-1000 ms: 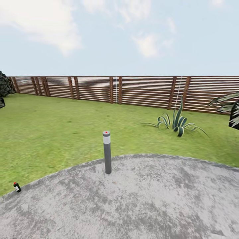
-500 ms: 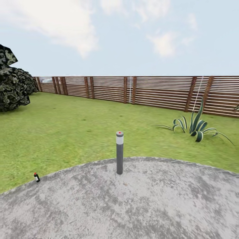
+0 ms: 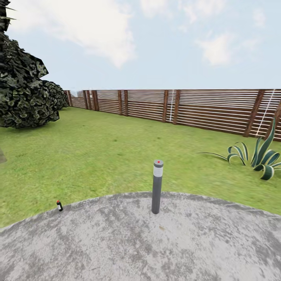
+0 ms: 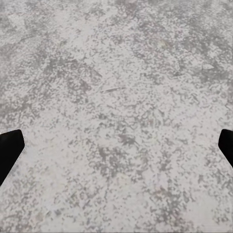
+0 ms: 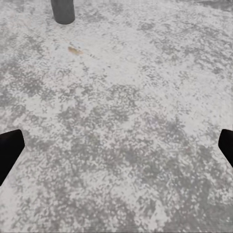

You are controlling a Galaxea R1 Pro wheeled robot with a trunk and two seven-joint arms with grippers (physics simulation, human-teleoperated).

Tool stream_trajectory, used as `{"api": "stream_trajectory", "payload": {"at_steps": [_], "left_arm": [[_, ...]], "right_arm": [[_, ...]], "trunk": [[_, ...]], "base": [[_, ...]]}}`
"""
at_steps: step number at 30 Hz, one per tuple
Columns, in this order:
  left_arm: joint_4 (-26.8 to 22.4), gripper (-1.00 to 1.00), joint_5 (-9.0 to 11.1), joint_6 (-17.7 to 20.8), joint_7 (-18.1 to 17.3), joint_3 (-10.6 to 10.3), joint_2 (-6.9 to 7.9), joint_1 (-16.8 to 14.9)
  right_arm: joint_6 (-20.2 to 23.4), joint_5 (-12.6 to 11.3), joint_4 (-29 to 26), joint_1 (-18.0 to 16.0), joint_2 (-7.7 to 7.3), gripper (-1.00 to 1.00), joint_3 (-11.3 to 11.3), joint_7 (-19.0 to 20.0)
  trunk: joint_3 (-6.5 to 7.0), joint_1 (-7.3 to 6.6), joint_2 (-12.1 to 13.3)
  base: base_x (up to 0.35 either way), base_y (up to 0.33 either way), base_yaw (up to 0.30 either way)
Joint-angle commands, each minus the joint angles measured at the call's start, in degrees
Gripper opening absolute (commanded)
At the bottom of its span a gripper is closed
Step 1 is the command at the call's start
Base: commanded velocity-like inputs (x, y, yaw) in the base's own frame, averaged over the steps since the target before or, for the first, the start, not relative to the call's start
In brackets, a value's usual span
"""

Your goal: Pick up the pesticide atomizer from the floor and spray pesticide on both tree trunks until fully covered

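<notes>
The head view looks out over the garden: a grey mottled paving [image 3: 156, 242] fills the near ground with a curved edge, and beyond it a wide green lawn [image 3: 117, 152] runs back to a brown horizontal-slat wooden fence [image 3: 203, 109] under a pale, cloudy sky. The pesticide atomizer [image 3: 59, 205] is a small dark bottle with a red top and a pale label, standing upright on the left side of the view right at the edge where the paving meets the grass. Well apart from it, toward the middle of the view, 1 grey bollard post [image 3: 157, 186] with a pale band and a red dot on its cap stands upright on the paving just inside that edge. A dark, near-black conifer [image 3: 23, 93] rises at the far left on the lawn, and a spiky striped plant [image 3: 257, 156] grows on the grass at the right, near the fence. In the left wrist view the left hand [image 4: 116, 148] shows 2 black fingertips [image 4: 9, 148] set wide apart at opposite edges, with nothing but speckled paving between them. In the right wrist view the right hand [image 5: 116, 148] is likewise spread wide and holding nothing over the paving, and the bollard's base [image 5: 63, 10] stands ahead of it.
</notes>
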Motion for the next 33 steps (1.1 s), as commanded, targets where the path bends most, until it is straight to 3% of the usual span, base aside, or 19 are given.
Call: {"api": "stream_trajectory", "payload": {"at_steps": [1, 33], "left_arm": [[0.0, 1.00, 0.0, 0.0, 0.0, 0.0, 0.00, 0.0], [-0.1, 1.00, 0.0, -0.1, 0.0, 1.3, 0.00, 0.0]], "right_arm": [[0.0, 0.0, 0.0, 0.0, 0.00, 1.00, 0.0, 0.0], [0.0, 0.0, 0.0, 0.0, 0.00, 1.00, 0.0, 0.1]], "trunk": [[0.00, 0.00, 0.0], [0.00, 0.00, 0.0]], "base": [[0.338, 0.000, 0.278], [0.338, 0.045, 0.278]]}}
